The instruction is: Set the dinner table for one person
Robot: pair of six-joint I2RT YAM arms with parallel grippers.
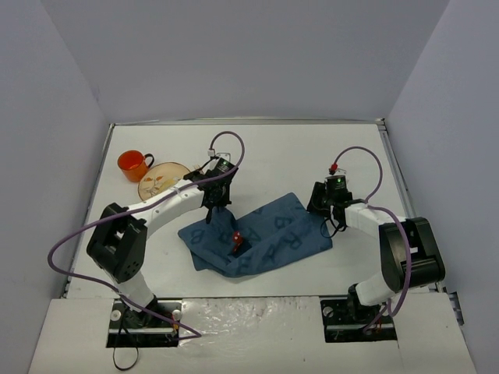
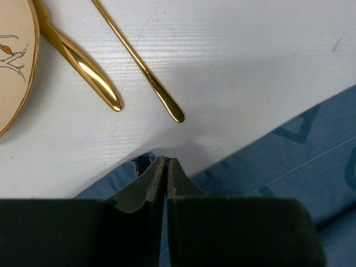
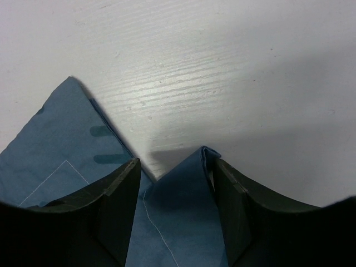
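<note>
The white counter (image 1: 296,156) fills the floor of the walled cell, and everything for the setting lies on it. Towards ten o'clock stands an orange cup (image 1: 134,164), and just at its four o'clock lies a patterned plate (image 1: 162,181). Two gold cutlery handles, a broad one (image 2: 83,67) and a slim one (image 2: 142,67), lie at the plate's three o'clock side, laid out as a place setting would want

Next comes the left tool (image 1: 217,204), over the ten o'clock corner of the blue cloth (image 1: 257,234). Its jaws are pressed together, and a sliver of blue shows between them in the left wrist view, but that is cloth lying below, and the jaws hold nothing. The cloth lies rumpled at the counter's middle, and a small red object (image 1: 236,241) sits on it near its centre; what it is cannot be told

At the cloth's three o'clock end the right tool (image 3: 175,189) stands wide, its jaws straddling a folded-up corner without clamping it. That looks like the start of a grip, so that both arms can stretch the cloth flat
</note>
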